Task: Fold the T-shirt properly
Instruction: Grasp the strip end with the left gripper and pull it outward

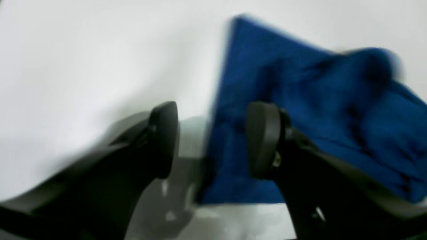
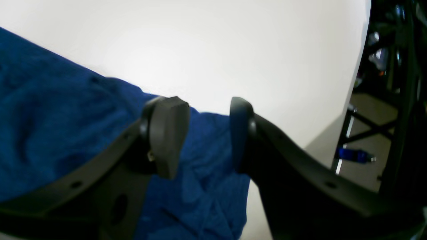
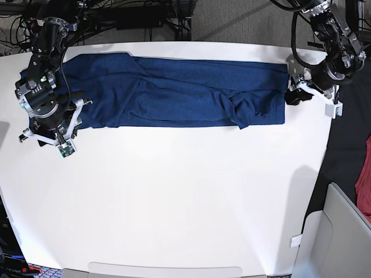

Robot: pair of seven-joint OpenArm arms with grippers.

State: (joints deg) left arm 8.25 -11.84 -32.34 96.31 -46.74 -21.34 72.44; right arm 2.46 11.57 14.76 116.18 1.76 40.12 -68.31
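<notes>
Lying along far counter (image 3: 174,197) edge: T-shirt (image 3: 174,92), folded into long band.
Left hand (image 1: 211,140): jaws apart, empty, poised at band's right end.
Right hand (image 2: 206,133): jaws apart, empty, over left end.

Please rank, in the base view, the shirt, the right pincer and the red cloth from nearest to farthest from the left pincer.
1. Shirt: its end lies right beside the left pincer.
2. Red cloth: past the table's edge, lower right.
3. Right pincer: at the shirt's opposite end, far left.

Black arms, matte rounded claw pads (image 2: 166,136), white wrist brackets (image 3: 64,147).
</notes>
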